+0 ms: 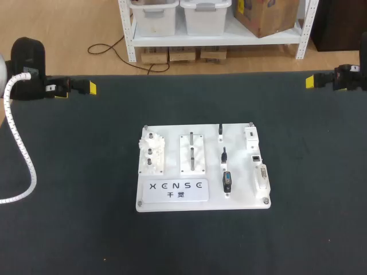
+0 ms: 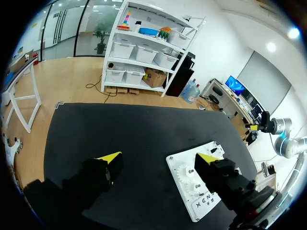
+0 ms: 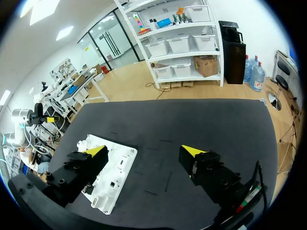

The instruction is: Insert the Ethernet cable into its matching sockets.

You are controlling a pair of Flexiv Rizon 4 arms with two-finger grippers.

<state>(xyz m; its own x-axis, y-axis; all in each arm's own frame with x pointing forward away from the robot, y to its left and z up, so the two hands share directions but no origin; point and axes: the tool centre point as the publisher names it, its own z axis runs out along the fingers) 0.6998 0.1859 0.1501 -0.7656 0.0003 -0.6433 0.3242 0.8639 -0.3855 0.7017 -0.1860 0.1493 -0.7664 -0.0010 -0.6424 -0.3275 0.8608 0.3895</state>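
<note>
Left gripper (image 2: 159,156) and right gripper (image 3: 144,150), both spread wide and empty, sit at the far corners of the table (image 1: 69,229). The white socket board (image 1: 172,201) lies mid-table. The head view resolves its black connectors (image 1: 227,182) and the small socket (image 1: 256,156) on the right side. In each wrist view, that gripper's own finger overlaps the board.

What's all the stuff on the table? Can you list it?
table: one, black, under everything.
board: one, white, table's middle.
gear block: one, white, board's left end.
slotted block: one, white, beside the gear block.
plugs: three, black, right of the slotted block.
sockets: three, white, board's right edge.
label: one, white, board's near edge.
left gripper: one, black, yellow tips, open, far left corner.
right gripper: one, black, yellow tips, open, far right corner.
</note>
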